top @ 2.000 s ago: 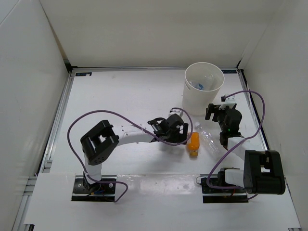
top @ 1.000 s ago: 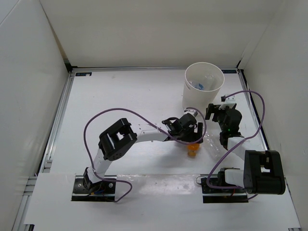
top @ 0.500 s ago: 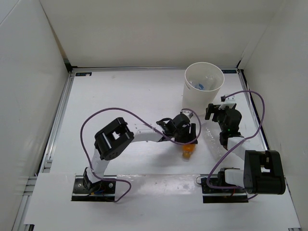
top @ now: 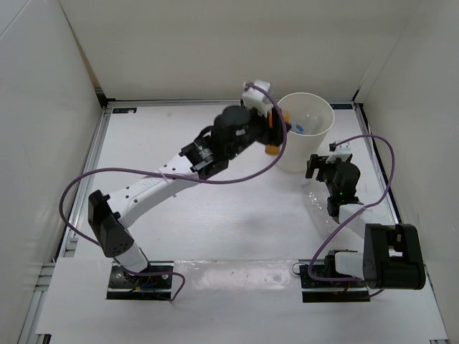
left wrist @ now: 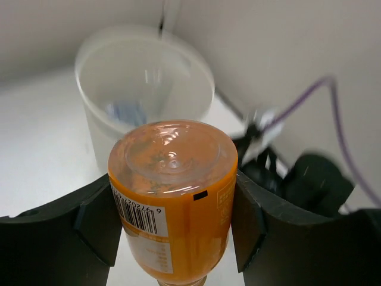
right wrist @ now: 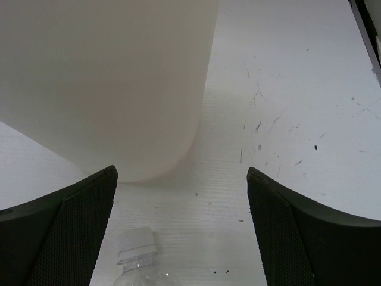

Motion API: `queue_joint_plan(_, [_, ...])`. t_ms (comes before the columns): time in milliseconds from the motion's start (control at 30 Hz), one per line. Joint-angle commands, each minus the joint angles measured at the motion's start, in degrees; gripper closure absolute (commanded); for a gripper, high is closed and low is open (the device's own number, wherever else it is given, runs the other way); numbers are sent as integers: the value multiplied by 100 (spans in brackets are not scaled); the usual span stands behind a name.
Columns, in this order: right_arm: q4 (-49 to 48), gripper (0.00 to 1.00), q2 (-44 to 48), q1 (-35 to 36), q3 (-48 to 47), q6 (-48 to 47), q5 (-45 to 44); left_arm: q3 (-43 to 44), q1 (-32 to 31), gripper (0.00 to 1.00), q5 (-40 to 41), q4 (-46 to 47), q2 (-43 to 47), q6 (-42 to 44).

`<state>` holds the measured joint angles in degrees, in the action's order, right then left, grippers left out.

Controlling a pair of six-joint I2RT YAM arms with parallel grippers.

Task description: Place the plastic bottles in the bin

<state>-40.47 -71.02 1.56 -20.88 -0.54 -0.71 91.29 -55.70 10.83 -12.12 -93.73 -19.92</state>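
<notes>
"Look, the left gripper (left wrist: 174, 238) has lifted the orange bottle (left wrist: 172, 173) off the table (top: 179, 215), pinched tight, up beside the bin (top: 287, 154) rim."

"Only the drop remains, I'd say. The right gripper (right wrist: 181, 235) waits spread wide above the clear bottle (right wrist: 140, 262)."

The orange bottle (left wrist: 172, 196), seen from the left wrist camera, carries the only print on view — a black barcode (left wrist: 140, 212) on a white panel of its label, with a row of small digits along its edge. A lone figure at the row's end reads as 9 — or 6, if turned; the rest cannot be read surely. Fainter lines of print lower on the label are blurred.
</notes>
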Motion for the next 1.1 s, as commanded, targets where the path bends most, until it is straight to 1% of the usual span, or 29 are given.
queue_joint_plan(0, [-198,10,10,2,-197,-34,-78,599,348,47,148,867,-74,1078])
queue_joint_plan(33, [-207,10,18,11,-188,-26,-96,766,419,47,-114,1052,-353,1122])
queue_joint_plan(67, [-190,10,18,11,-205,-34,-79,846,472,47,-229,1767,-469,1270])
queue_joint_plan(167, [-190,10,10,-15,-197,-26,-61,1478,683,47,-887,2511,-1372,1464])
queue_joint_plan(233, [-172,10,10,-15,-197,-26,-26,1750,736,47,-1030,3282,-1708,1518])
queue_joint_plan(267, [-172,10,1,-16,-205,-17,-34,1944,745,44,-1065,3451,-2188,1509])
queue_joint_plan(300, [-163,10,1,-16,-214,-17,-26,2050,754,44,-1065,3801,-2358,1509])
queue_joint_plan(333, [-172,10,1,-24,-214,-17,-17,2321,754,44,-1065,3840,-2499,1509])
queue_joint_plan(367, [-163,10,10,-24,-214,-17,9,2637,754,44,-1065,3831,-2910,1483])
queue_joint_plan(467, [-155,10,-8,-42,-214,-17,1,3384,754,43,-1258,3629,-3518,1333])
queue_joint_plan(567, [-154,10,-8,-33,-232,-17,1,3904,754,34,-1347,3376,-3897,1219])
queue_joint_plan(600, [-154,10,-8,-33,-223,-17,-8,3984,745,16,-1338,3252,-3924,1175])
queue_joint_plan(633, [-154,10,-17,-33,-214,-17,-17,3941,754,1,-1320,3086,-3907,1184])
queue_joint_plan(667, [-154,10,1,-25,-223,-17,9,3854,754,1,-1312,3093,-3863,1175])
queue_joint_plan(700, [-163,10,-8,-33,-214,-17,-17,3748,754,1,-1285,3084,-3637,1184])
queue_joint_plan(733, [-154,10,-8,-33,-214,-17,-8,3443,754,1,-1268,3049,-3539,1288])
queue_joint_plan(767, [-154,10,-8,-25,-214,-17,1,3353,754,1,-1224,2988,-3459,1341])
queue_joint_plan(800, [-180,10,9,-51,-214,-8,9,3282,754,1,-1198,2918,-3119,1411])
queue_joint_plan(833, [-172,10,10,-60,-206,1,18,3099,771,1,-1162,2552,-2977,1595])
queue_joint_plan(867, [-181,10,27,-86,-188,10,18,3027,815,1,-1162,2383,-2653,1588])
queue_joint_plan(900, [-207,10,19,-95,-179,1,18,2957,859,1,-1153,1911,-2467,1536])
queue_joint_plan(933, [-216,10,45,-34,-162,1,-8,2730,964,1,-1145,1471,-1900,1057])
queue_joint_plan(967, [-216,10,36,19,-170,-25,-86,2641,1113,1,-1205,1284,-1685,913])
queue_joint_plan(1000, [-251,10,53,54,-144,-34,-235,2318,1184,1,-1250,717,-1474,694])
queue_joint_plan(1033, [-260,10,45,168,-127,-34,-437,2202,1280,1,-1215,119,-811,526])
queue_joint_plan(1067, [-277,10,62,204,-109,-26,-517,2070,1351,1,-1189,-504,-587,498])
